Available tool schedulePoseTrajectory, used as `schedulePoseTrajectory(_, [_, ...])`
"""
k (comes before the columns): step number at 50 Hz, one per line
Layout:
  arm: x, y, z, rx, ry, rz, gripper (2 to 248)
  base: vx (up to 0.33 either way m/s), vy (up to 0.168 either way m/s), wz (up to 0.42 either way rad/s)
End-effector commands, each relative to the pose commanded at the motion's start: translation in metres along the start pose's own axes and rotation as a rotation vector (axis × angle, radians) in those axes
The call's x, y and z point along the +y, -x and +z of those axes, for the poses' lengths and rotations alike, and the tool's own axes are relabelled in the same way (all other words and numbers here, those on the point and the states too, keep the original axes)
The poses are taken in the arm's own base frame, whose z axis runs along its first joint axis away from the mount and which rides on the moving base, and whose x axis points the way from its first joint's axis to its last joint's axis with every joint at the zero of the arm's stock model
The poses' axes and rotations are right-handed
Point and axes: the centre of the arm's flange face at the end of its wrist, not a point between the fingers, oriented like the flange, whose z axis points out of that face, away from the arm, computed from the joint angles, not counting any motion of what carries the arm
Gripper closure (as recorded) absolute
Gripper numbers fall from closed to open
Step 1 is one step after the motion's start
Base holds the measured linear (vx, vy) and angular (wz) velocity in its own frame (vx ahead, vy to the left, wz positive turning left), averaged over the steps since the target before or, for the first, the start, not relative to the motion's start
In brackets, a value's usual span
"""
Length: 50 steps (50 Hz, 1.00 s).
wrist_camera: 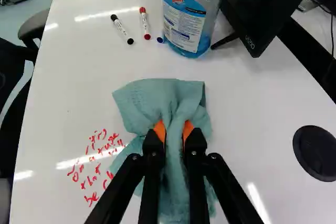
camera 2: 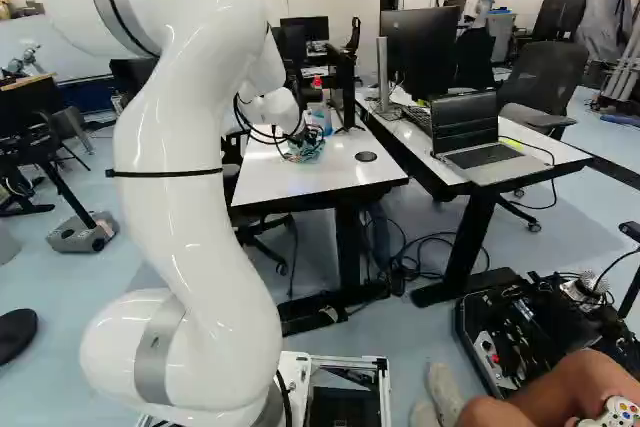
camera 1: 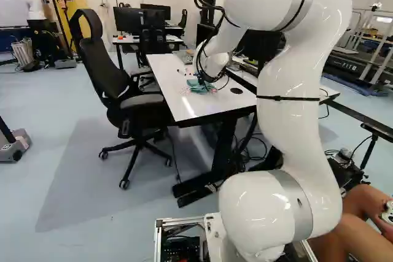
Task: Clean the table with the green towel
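**Green towel (wrist_camera: pixel 157 95) being pinched on the desk (wrist_camera: pixel 68 98) beside red writing (wrist_camera: pixel 92 156)**

The green towel is being gripped by the claw (camera 1: pixel 201 80), whose two fingers are being held slightly apart by a bunched fold squeezed between the orange pads (wrist_camera: pixel 159 130). The rest of the cloth is being draped loosely around the fingertips, between the desk's two long edges and toward its near end. The right end of the red writing is being touched by the towel, while the other words are being left exposed toward the left edge, where a black chair (camera 1: pixel 98 69) is being seen.

Farther along the desk, a bottle of blue liquid (wrist_camera: pixel 184 22) is being flanked by a black-capped marker (wrist_camera: pixel 122 29) and a red-capped marker (wrist_camera: pixel 145 23) on its left, and a black monitor (wrist_camera: pixel 257 14) on its right. Near the desk's near right corner, a round black cover (wrist_camera: pixel 317 153) is being shown. In the right base view, an open laptop (camera 2: pixel 485 154) is being supported by a second desk (camera 2: pixel 545 162).
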Motion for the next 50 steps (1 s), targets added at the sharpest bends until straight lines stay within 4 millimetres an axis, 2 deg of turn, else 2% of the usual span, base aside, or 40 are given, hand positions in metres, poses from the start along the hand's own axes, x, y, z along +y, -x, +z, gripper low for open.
schedulePoseTrajectory(50, [0.0,0.0032,-0.0001,-0.036,0.0,0.0,195,0.0,0.0,0.0])
